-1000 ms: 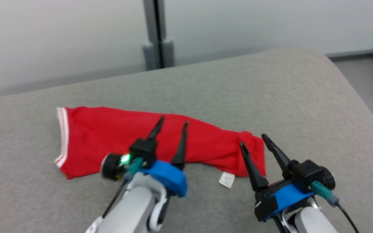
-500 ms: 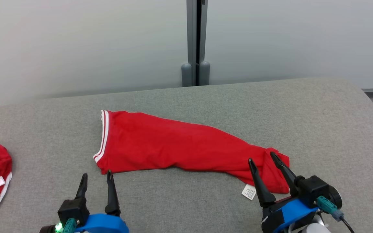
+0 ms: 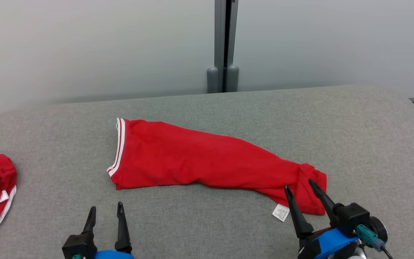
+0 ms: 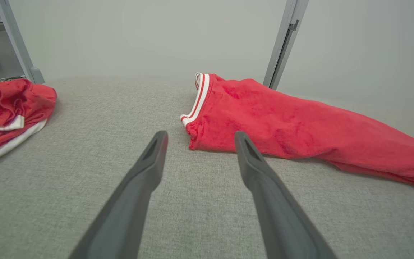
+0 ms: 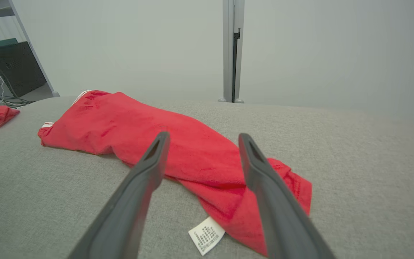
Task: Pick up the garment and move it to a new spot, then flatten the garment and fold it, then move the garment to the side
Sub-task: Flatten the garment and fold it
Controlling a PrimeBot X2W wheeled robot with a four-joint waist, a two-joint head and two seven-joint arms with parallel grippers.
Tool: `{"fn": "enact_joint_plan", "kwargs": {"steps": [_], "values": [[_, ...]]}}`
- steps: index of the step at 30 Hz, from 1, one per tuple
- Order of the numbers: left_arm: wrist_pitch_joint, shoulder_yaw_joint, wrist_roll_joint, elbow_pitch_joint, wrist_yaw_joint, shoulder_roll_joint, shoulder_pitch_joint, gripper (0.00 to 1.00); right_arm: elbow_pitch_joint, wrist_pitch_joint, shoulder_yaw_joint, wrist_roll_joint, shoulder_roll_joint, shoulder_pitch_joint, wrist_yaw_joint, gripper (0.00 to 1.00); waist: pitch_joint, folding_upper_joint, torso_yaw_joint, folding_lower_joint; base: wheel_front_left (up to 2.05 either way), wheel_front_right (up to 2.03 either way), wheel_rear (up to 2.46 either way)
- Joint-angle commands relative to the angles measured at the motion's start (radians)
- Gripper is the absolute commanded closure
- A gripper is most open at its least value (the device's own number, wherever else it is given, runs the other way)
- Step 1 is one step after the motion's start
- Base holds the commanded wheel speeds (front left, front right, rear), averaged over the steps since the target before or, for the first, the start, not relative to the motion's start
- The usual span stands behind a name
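The garment (image 3: 207, 162) lies long, left to right. The right tool (image 3: 298, 183), spread, is at its labelled end; the left tool (image 3: 106, 205), spread, is near its hem.

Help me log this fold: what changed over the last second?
The left gripper drew back off the middle of the garment towards the robot, and now hovers open, short of its striped corner. The head camera swung too. Nothing was gripped or released. The right gripper stayed open at the garment's end by the label; the garment lay unmoved.

Red garment (image 3: 207, 162) — folded long, lying flat.
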Motion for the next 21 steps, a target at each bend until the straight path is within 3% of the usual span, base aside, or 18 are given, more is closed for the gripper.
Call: {"fn": "enact_joint_plan", "kwargs": {"steps": [1,15,21], "values": [[-0.003,-0.002,-0.005,0.002,-0.004,-0.002,-0.027,0.0,0.019,0.0,-0.012,-0.011,-0.002,0.0,0.0,0.0,0.008,0.0001,-0.004,0.0,0.0,0.0,0.0],[-0.003,-0.09,-0.044,0.023,0.02,-0.002,-0.086,0.0,0.206,0.0,-0.198,-0.075,-0.003,-0.05,0.0,0.0,0.09,0.0001,0.013,0.0,0.0,0.0,0.0],[-0.003,-0.094,-0.037,0.028,0.021,-0.002,-0.102,0.0,0.268,0.0,-0.195,-0.084,-0.01,-0.076,0.0,0.0,0.106,0.0001,0.041,0.0,0.0,0.0,0.0]]}}
